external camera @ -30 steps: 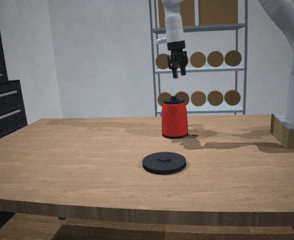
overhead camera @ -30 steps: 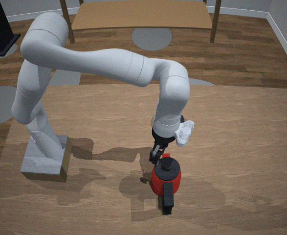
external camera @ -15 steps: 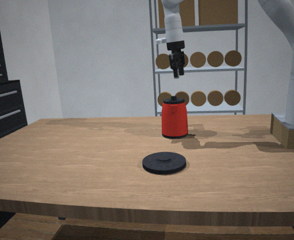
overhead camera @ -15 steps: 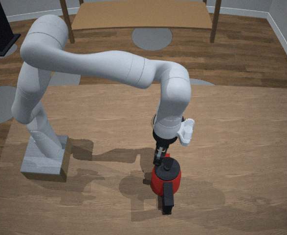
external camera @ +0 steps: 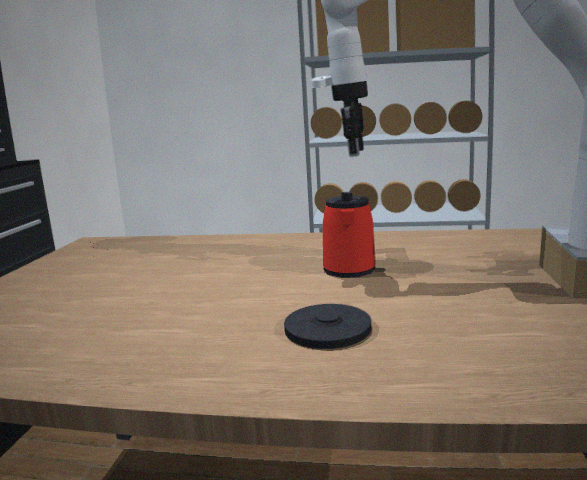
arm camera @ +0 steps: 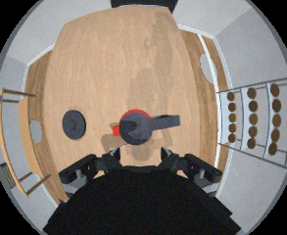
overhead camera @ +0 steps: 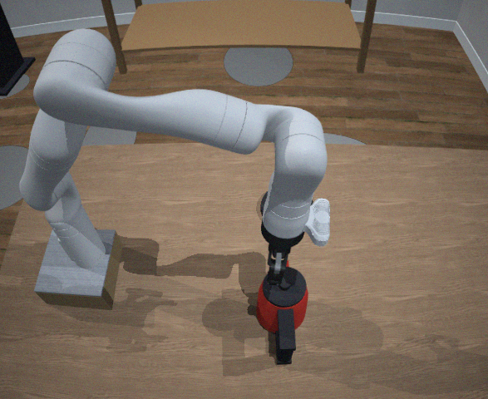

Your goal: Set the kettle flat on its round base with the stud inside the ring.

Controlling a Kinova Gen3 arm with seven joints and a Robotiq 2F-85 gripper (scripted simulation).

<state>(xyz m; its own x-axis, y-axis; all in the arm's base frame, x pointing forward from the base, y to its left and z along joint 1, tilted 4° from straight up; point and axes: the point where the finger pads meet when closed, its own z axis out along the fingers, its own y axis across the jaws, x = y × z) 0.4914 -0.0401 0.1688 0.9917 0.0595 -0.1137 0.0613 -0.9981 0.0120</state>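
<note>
The red kettle (overhead camera: pixel 282 304) with a black lid and knob stands upright on the table, its black handle (overhead camera: pixel 286 337) pointing toward the table's near edge in the top view. It also shows in the exterior view (external camera: pixel 348 237) and in the wrist view (arm camera: pixel 138 125). The round black base (external camera: pixel 327 325) lies flat with its stud up, apart from the kettle; in the wrist view it lies to the kettle's left (arm camera: pixel 72 124). In the top view only a sliver of the base (overhead camera: pixel 261 204) shows behind the arm. My gripper (external camera: pixel 354 147) hangs open and empty well above the kettle's lid, pointing down.
The arm's pedestal (overhead camera: pixel 78 268) stands on the table's left side. A metal shelf rack (external camera: pixel 396 113) with round discs and boxes stands behind the table. A black drawer cabinet (external camera: pixel 4 206) stands off one end. A second table (overhead camera: pixel 239 23) is across the floor.
</note>
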